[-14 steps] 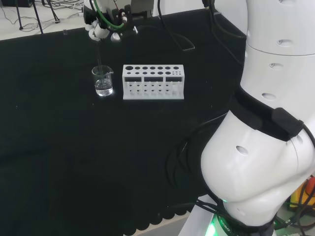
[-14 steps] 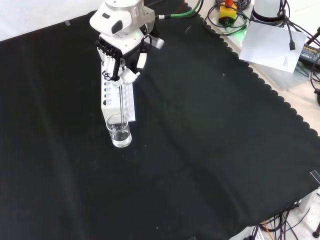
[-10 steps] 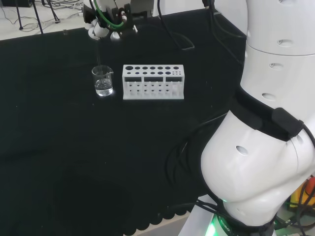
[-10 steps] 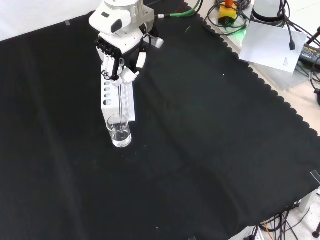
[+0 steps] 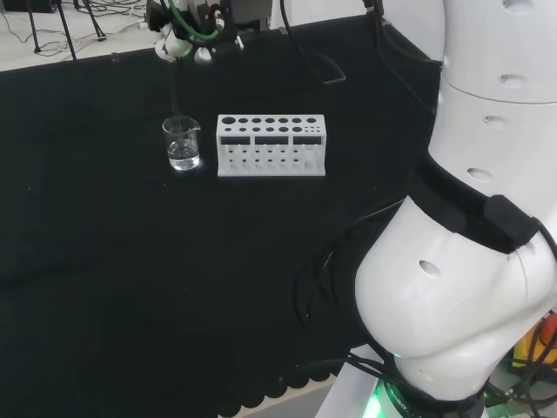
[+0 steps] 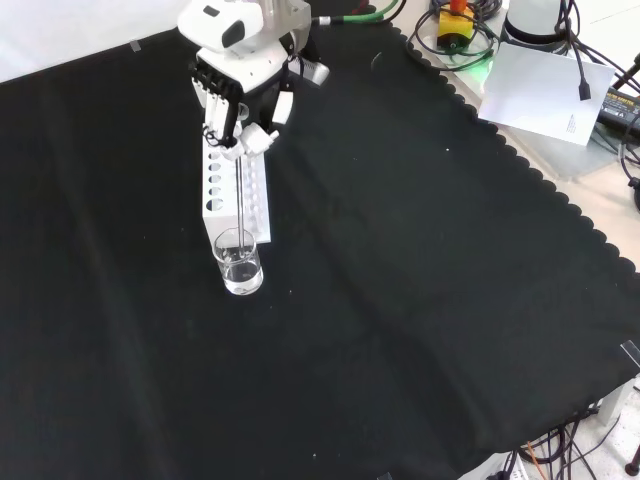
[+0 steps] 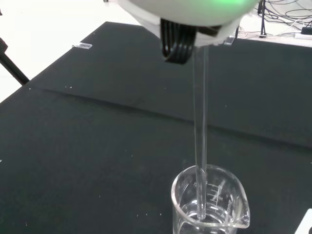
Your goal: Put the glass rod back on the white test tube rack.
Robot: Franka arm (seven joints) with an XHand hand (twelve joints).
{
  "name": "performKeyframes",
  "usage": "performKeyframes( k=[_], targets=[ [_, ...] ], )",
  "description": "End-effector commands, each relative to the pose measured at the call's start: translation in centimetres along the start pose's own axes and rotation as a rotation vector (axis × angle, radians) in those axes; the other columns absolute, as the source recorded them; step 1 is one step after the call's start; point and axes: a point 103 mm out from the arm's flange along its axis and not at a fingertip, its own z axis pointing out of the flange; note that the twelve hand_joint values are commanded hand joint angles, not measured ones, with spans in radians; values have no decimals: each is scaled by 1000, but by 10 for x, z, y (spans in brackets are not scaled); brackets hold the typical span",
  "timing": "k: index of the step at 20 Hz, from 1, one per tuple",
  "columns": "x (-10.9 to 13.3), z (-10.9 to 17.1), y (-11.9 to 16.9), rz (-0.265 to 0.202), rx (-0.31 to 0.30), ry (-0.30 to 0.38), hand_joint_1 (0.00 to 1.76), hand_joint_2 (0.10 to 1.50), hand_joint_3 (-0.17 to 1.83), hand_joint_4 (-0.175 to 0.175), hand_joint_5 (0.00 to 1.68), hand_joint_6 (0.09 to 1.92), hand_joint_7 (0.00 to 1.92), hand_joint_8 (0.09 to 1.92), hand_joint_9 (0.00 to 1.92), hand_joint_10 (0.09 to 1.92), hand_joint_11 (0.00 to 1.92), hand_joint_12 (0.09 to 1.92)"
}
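My hand [image 6: 243, 112] hangs above the small glass beaker [image 6: 239, 262] and is curled on the top of the glass rod [image 6: 243, 195]. The rod stands upright, its lower end still inside the beaker [image 7: 209, 205], which holds a little clear liquid. In the wrist view the rod [image 7: 200, 126] runs straight down into the beaker's mouth. The white test tube rack [image 5: 271, 144] stands right of the beaker [image 5: 181, 144] in the head view, its holes empty. In the head view the hand [image 5: 184, 39] is at the top edge, above the beaker.
The rack [image 6: 233, 195] lies directly behind the beaker in the front view, under the hand. White paper [image 6: 552, 88] and cables lie off the cloth at the front view's top right. The arm's white links [image 5: 470, 218] stand at the head view's right.
The hand has risen, drawing the rod upward; its tip stays inside the beaker. Beaker and rack have not moved.
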Motion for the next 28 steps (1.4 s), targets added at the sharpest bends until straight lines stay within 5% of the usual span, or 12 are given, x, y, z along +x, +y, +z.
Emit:
performKeyframes(
  k=[1,14,28],
  targets=[
    [-6,-28,-14,24,-9,3,1315,691,677,-175,1157,604,1229,1041,1691,932,1695,938],
    [-56,-75,-55,128,-41,-9,1316,692,676,-175,1157,603,1229,1040,1691,932,1695,938],
    [-101,-76,-103,221,-42,-15,1316,692,676,-175,1157,603,1230,1038,1693,933,1695,938]
  ],
)
